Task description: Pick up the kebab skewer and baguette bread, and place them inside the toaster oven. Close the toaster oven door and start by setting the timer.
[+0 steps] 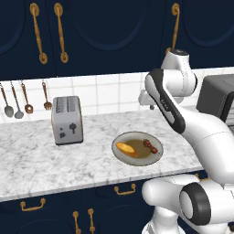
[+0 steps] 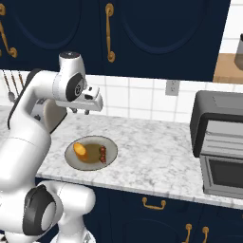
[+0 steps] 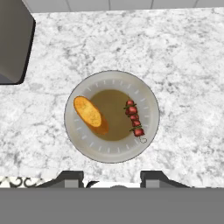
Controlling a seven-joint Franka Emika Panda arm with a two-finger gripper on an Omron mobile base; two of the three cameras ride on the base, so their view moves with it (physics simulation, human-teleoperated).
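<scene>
Your tool (image 3: 112, 177): part open, empty, above plate (image 3: 83, 142). Kebab skewer (image 3: 134, 119), baguette bread (image 3: 88, 112) unpicked. Toaster oven door (image 2: 223, 176) shut. Everything remains.

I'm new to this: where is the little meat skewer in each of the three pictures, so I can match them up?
Left base view: kebab skewer on the right side of the plate, centre-right.
Right base view: skewer right of the baguette bread, lower left.
Hand view: skewer right of the centre.
Shared landmark: the round plate.
</scene>
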